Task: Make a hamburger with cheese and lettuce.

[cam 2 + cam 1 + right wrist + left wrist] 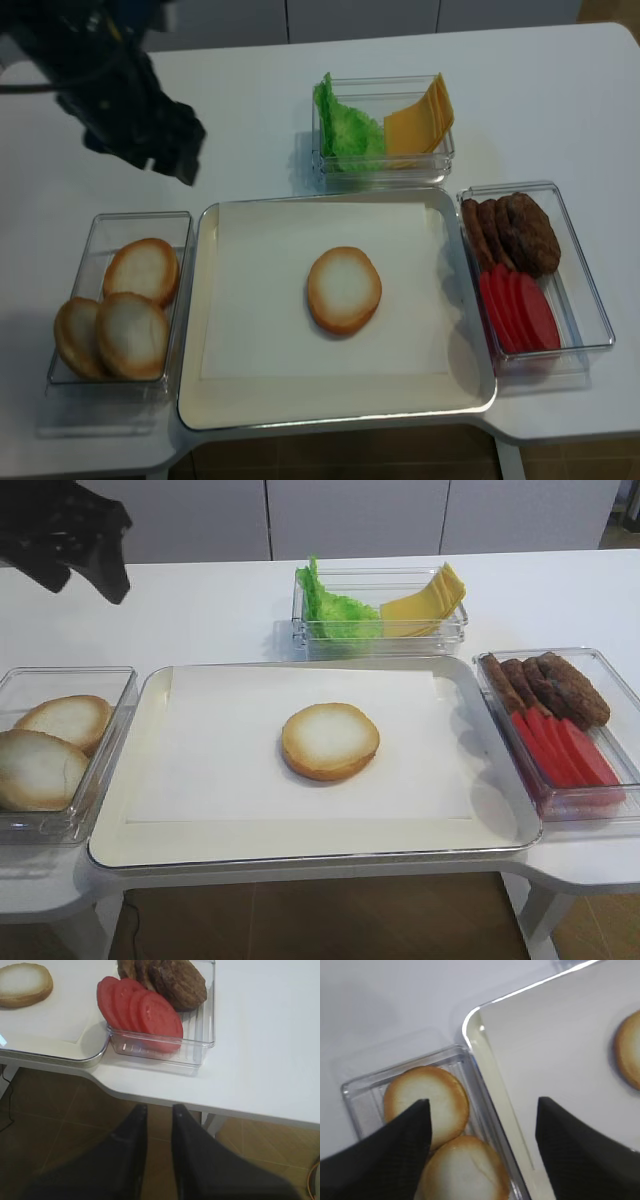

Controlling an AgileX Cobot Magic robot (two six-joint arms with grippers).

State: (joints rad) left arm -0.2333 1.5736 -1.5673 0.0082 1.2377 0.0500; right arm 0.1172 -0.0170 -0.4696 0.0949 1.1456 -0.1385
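The hamburger is one bun half (330, 742) lying face up, alone on the white paper in the middle of the tray (140, 820). Behind the tray a clear box holds the frilly green lettuce (335, 608) on its left and the fanned yellow cheese (425, 605) on its right. My left gripper (85, 580) hangs high at the back left, open and empty; in its wrist view the left gripper (482, 1104) hovers over the tray's left rim. My right gripper (159, 1108) hangs out past the table's front right edge, above table height, its fingers a narrow gap apart with nothing between them.
A clear box (20, 685) left of the tray holds spare bun halves (65, 720). On the tray's right, another clear box (610, 675) holds brown patties (550, 685) and red tomato slices (565, 750). The table's front edge (165, 1100) runs just above the right fingers in the right wrist view.
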